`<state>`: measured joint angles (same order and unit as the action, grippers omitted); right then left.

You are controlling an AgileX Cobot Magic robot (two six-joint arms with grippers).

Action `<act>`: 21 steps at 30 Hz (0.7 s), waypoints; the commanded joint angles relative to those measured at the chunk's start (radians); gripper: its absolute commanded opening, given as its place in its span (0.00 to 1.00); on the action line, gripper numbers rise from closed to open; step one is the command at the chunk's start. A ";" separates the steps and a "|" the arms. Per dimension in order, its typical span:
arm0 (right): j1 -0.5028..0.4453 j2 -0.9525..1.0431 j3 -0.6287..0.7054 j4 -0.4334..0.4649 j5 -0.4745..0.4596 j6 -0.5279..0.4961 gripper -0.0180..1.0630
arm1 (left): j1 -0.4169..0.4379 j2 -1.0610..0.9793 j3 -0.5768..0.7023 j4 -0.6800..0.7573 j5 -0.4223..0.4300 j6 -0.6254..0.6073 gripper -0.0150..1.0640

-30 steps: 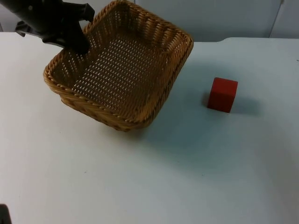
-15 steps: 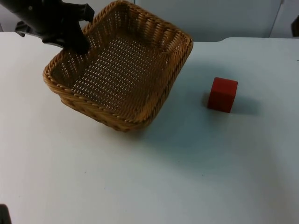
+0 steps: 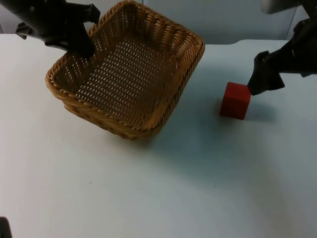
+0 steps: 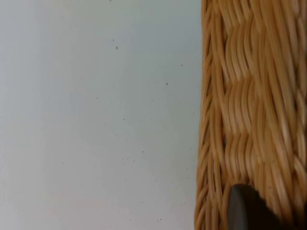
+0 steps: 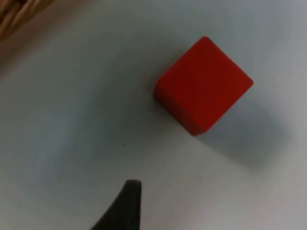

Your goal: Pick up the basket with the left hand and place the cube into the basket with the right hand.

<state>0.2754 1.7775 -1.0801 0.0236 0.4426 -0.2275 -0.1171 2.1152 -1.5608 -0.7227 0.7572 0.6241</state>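
Note:
A woven wicker basket [image 3: 130,74] hangs tilted over the table's left half. My left gripper [image 3: 81,47] is shut on its far left rim; in the left wrist view the woven wall [image 4: 240,96] runs beside a black fingertip [image 4: 244,208]. A red cube [image 3: 236,100] rests on the white table to the right of the basket. My right gripper [image 3: 265,87] hovers just above and right of the cube, open and holding nothing. In the right wrist view the cube [image 5: 204,86] lies ahead of one fingertip [image 5: 127,206], apart from it.
The white table [image 3: 158,188] stretches bare toward the front. The grey partition wall [image 3: 233,20] closes off the back. A corner of the basket [image 5: 19,12] edges into the right wrist view, well away from the cube.
My right arm has come in from the right and now hovers by the cube. The basket and the left gripper have stayed put.

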 commanded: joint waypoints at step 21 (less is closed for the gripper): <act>0.005 0.204 -0.009 0.008 -0.343 -0.016 0.99 | -0.005 -0.021 -0.010 -0.030 -0.003 -0.005 0.01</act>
<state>0.2754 1.9671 -1.0801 0.0304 0.1510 -0.2361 -0.1171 2.1152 -1.5608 -0.7227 0.7572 0.6241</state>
